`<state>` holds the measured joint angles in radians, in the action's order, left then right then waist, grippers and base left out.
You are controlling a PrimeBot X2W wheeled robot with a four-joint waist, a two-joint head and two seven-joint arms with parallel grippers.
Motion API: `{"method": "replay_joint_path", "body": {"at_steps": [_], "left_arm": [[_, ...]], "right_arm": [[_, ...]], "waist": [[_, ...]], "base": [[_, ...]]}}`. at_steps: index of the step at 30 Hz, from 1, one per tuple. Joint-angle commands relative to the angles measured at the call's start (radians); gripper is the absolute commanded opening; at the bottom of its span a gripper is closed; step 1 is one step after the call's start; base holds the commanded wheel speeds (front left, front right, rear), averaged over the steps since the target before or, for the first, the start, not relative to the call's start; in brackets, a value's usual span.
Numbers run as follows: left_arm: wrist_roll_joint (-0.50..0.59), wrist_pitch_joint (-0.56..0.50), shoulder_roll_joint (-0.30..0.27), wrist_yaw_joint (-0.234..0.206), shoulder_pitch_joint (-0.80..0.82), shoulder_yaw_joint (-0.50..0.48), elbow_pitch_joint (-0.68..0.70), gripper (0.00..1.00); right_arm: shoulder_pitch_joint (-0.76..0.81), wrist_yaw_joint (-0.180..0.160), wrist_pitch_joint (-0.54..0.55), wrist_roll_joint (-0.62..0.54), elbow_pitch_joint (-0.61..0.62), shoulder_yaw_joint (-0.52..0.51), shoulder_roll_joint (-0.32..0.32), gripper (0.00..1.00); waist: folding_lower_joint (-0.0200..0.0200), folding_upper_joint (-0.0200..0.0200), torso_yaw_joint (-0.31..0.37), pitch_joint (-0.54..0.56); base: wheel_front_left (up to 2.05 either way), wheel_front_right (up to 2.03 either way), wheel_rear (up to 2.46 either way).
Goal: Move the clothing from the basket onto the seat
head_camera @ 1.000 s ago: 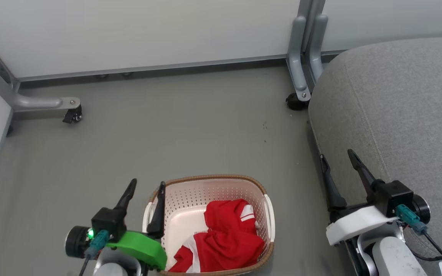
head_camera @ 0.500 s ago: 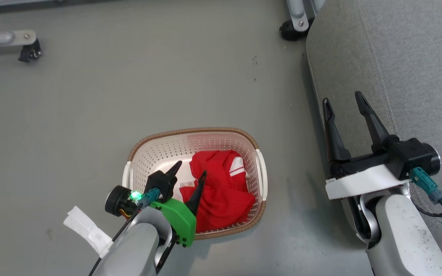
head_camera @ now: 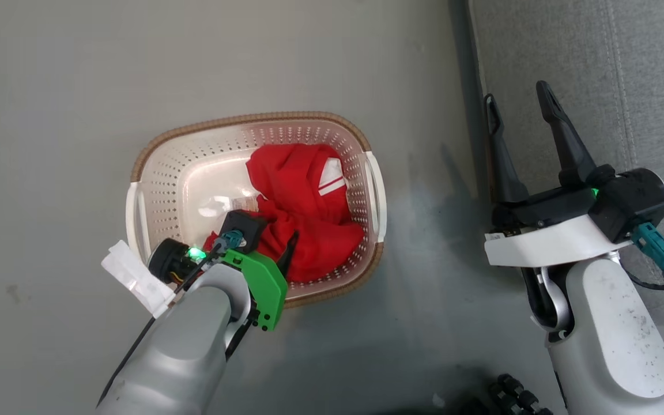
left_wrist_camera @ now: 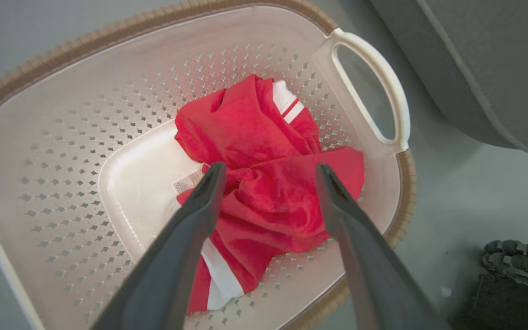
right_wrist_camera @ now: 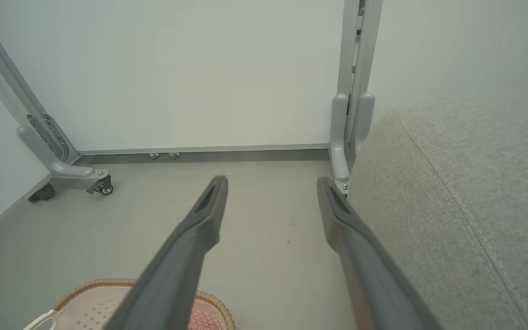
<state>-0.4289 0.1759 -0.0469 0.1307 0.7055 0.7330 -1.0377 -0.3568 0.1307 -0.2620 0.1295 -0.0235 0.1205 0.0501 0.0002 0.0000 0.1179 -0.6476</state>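
The basket (head_camera: 240, 120) is an oval of cream perforated plastic with a brown woven-look rim and smooth white loop handles, standing on plain grey floor (head_camera: 67, 80). The clothing (head_camera: 303, 190), soft crumpled bright red fabric with white stripes, lies bunched inside the basket toward its seat-side end, leaving glossy bare bottom at the other. The left gripper (left_wrist_camera: 269, 168) reaches into the basket, its long dark tapered fingers spread wide astride the heap, gripping nothing. The right gripper (head_camera: 515, 93) hangs beyond the basket's handle, fully spread and empty, at the rounded edge of the seat (head_camera: 597, 57), grey woven upholstery with a stitched seam. A strip of open floor separates basket and seat
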Motion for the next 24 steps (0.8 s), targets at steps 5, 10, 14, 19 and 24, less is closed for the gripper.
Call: {"method": "replay_joint_path", "body": {"at_steps": [5, 10, 14, 19, 24], "left_arm": [[-0.024, -0.024, -0.007, 0.0, 0.079, 0.006, -0.1, 1.0], [-0.03, -0.037, -0.008, 0.0, 0.12, 0.013, -0.175, 1.0], [-0.038, -0.055, -0.025, 0.0, 0.145, 0.012, -0.207, 1.0], [-0.053, -0.087, -0.045, 0.0, 0.173, 0.001, -0.227, 1.0], [-0.08, -0.11, -0.067, -0.001, 0.2, -0.011, -0.237, 1.0]], "right_arm": [[-0.03, 0.0, -0.004, 0.028, 0.024, 0.014, 0.001, 1.0], [-0.047, 0.0, -0.004, 0.039, 0.036, 0.027, 0.0, 1.0], [-0.055, 0.0, -0.004, 0.059, 0.042, 0.036, 0.001, 1.0], [-0.065, 0.0, -0.004, 0.086, 0.046, 0.053, 0.001, 1.0], [-0.077, 0.0, -0.004, 0.113, 0.05, 0.073, 0.001, 1.0]], "waist": [[-0.0002, 0.0, 0.074, -0.185], [-0.0002, 0.0, 0.097, -0.235], [-0.0002, 0.0, 0.114, -0.269], [-0.0002, 0.0, 0.132, -0.308], [-0.0002, 0.0, 0.15, -0.349]], "base": [[0.0, 0.0, 0.0], [0.0, 0.0, 0.0], [0.0, 0.0, 0.0], [0.0, 0.0, 0.0], [0.0, 0.0, 0.0]]}}
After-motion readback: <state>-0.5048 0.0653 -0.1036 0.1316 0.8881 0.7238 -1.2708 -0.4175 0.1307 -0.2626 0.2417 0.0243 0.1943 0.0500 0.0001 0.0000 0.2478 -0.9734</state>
